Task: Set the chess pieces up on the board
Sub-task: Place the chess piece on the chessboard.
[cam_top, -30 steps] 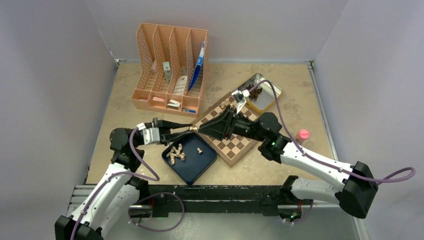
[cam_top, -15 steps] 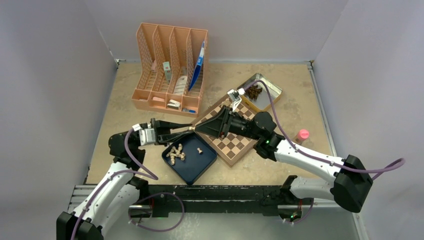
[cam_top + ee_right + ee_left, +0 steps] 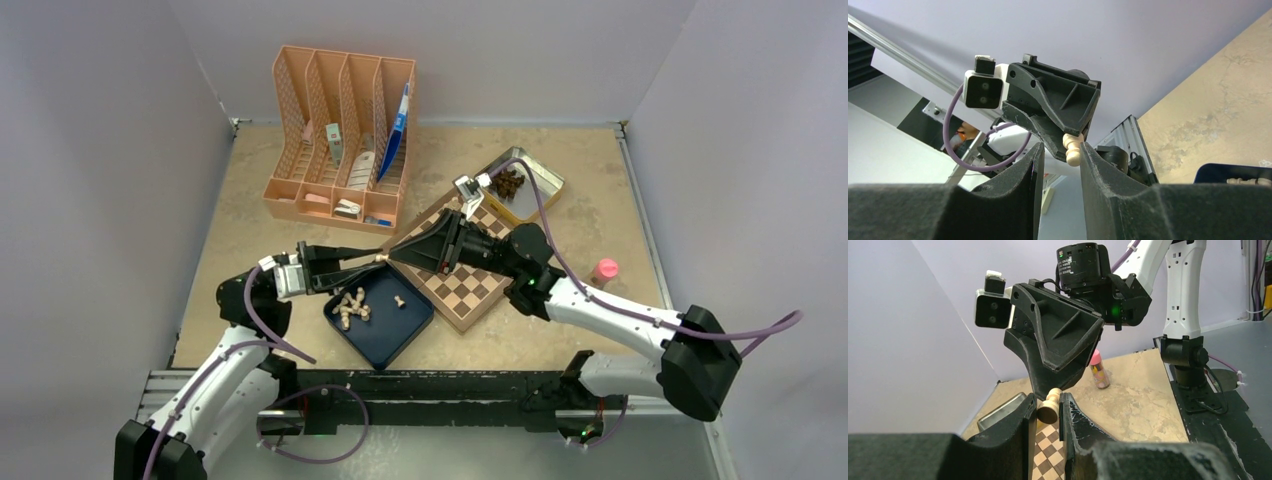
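Note:
A pale beige chess piece (image 3: 1050,409) hangs in the air above the gap between the board (image 3: 470,290) and the blue tray (image 3: 385,335). My left gripper (image 3: 1047,402) is shut on its base. My right gripper (image 3: 1061,150) meets it tip to tip (image 3: 392,257), open. The piece's head (image 3: 1073,147) lies between the right fingers, against one pad with a gap to the other. More chess pieces (image 3: 350,305) lie in the blue tray, one (image 3: 399,301) apart from the heap. The board's near squares are bare; the right arm covers its far part.
A peach desk organizer (image 3: 340,140) stands at the back left. A metal tin (image 3: 535,190) with dark pieces (image 3: 508,182) sits behind the board. A small pink bottle (image 3: 604,270) stands right of the board.
The right gripper has stayed at the left gripper's tips and its jaws have narrowed around the piece's head. The left arm has barely moved, still holding the piece.

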Motion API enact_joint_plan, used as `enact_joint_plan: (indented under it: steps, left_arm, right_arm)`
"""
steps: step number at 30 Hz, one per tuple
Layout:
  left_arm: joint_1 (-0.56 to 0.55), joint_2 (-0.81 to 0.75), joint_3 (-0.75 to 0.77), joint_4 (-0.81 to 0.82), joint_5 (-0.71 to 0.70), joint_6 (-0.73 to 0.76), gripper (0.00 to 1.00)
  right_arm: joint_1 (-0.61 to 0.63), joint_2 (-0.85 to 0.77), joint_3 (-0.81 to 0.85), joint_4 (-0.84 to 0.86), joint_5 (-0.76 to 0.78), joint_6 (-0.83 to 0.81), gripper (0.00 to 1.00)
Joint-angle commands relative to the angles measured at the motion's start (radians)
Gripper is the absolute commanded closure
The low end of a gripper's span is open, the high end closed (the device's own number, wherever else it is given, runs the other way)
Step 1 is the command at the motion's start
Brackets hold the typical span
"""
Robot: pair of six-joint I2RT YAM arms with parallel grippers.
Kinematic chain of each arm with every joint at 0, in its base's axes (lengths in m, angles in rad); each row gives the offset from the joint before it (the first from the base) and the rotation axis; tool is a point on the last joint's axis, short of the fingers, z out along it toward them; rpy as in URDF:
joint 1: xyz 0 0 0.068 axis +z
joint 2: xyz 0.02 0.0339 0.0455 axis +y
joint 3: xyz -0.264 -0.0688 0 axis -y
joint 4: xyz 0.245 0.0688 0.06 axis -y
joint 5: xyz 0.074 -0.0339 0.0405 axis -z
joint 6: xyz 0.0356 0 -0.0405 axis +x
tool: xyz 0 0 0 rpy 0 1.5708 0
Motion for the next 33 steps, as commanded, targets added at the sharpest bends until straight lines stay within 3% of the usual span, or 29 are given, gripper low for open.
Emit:
enact_joint_plan:
  steps: [1, 12, 22, 25, 31, 33]
  left_arm:
    - [-0.004, 0.007, -0.004, 0.064, -0.026, -0.022, 1.00]
    - [-0.003, 0.015, -0.005, 0.080, -0.042, -0.018, 1.00]
    - [-0.004, 0.007, -0.014, 0.028, -0.035, 0.016, 1.00]
    - [-0.004, -0.013, 0.019, -0.105, -0.016, 0.065, 0.85]
    - [-0.003, -0.083, 0.096, -0.513, -0.074, 0.196, 0.48]
    - [-0.003, -0.093, 0.106, -0.595, -0.088, 0.203, 0.42]
  right_arm:
    - [0.002, 0.001, 0.026, 0.094, -0.033, 0.014, 0.66]
    - [0.002, 0.036, 0.038, 0.060, -0.054, 0.002, 0.66]
    - [0.002, 0.002, -0.004, 0.100, -0.033, 0.007, 0.87]
    - [0.001, -0.017, 0.014, 0.042, -0.022, -0.052, 0.89]
    - [-0.014, -0.087, 0.098, -0.330, 0.176, -0.278, 0.89]
    - [-0.016, -0.071, 0.154, -0.474, 0.254, -0.369, 0.90]
